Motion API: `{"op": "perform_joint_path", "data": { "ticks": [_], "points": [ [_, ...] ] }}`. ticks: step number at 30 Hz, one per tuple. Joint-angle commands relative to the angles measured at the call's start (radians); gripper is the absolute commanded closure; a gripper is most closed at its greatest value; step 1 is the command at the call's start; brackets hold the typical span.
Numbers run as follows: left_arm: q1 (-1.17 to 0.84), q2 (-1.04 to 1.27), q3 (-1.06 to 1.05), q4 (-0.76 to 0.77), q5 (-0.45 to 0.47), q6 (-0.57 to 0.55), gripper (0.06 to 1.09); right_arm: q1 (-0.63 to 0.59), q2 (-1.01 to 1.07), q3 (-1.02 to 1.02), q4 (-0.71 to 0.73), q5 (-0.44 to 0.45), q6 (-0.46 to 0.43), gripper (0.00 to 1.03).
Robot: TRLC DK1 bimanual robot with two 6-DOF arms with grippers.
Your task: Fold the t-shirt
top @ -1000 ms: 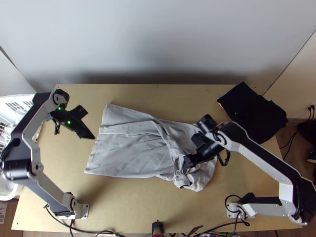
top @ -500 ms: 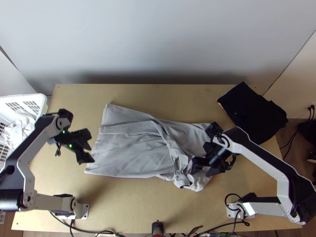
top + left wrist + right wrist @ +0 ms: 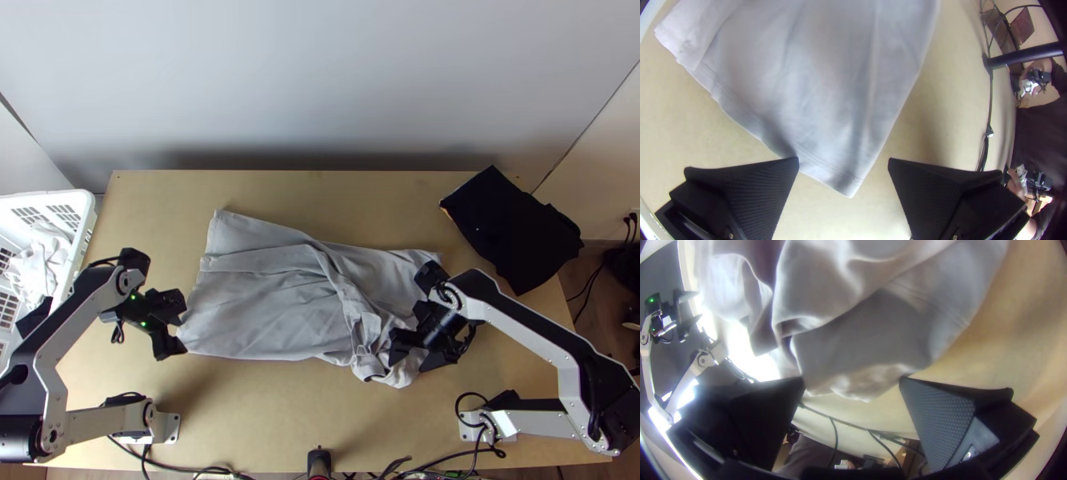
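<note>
Black-fingered and spread apart, my left gripper [image 3: 843, 158] stands at the flat hem corner of the grey t-shirt [image 3: 268, 300], my right gripper [image 3: 851, 378], also spread, at its bunched end on the counter [image 3: 256, 416]. Closing too high could miss the thin corner; lifting the bunched end unstraightened could trap creases toward the far edge.

So the left arm [image 3: 106, 420] and right arm [image 3: 532, 422] are both pale silver-grey, angular links with chunky black joints, kinda two-tone. Little screws dot the link edges, and the mounting plates [image 3: 171, 426] are silver too. Two tiny green lights [image 3: 144, 324] on the left one's wrist, and a thin black cable [image 3: 472, 395] loops by the right one's base. Jaws are wide black wedges, finely textured inside, with small shiny screws.
</note>
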Motion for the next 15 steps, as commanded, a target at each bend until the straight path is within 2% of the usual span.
{"op": "perform_joint_path", "data": {
  "ticks": [1,8,15],
  "points": [
    [-0.005,-0.057,-0.052,0.004,-0.004,0.022,0.11,0.038,-0.021,-0.035,-0.006,0.001,-0.001,0.05],
    [-0.028,-0.117,-0.081,0.007,-0.004,0.030,0.11,0.096,-0.017,-0.037,-0.007,-0.001,-0.006,0.05],
    [-0.032,-0.117,-0.097,0.039,-0.003,0.025,0.11,0.104,-0.001,-0.026,0.013,0.001,-0.018,0.05]
  ]
}}
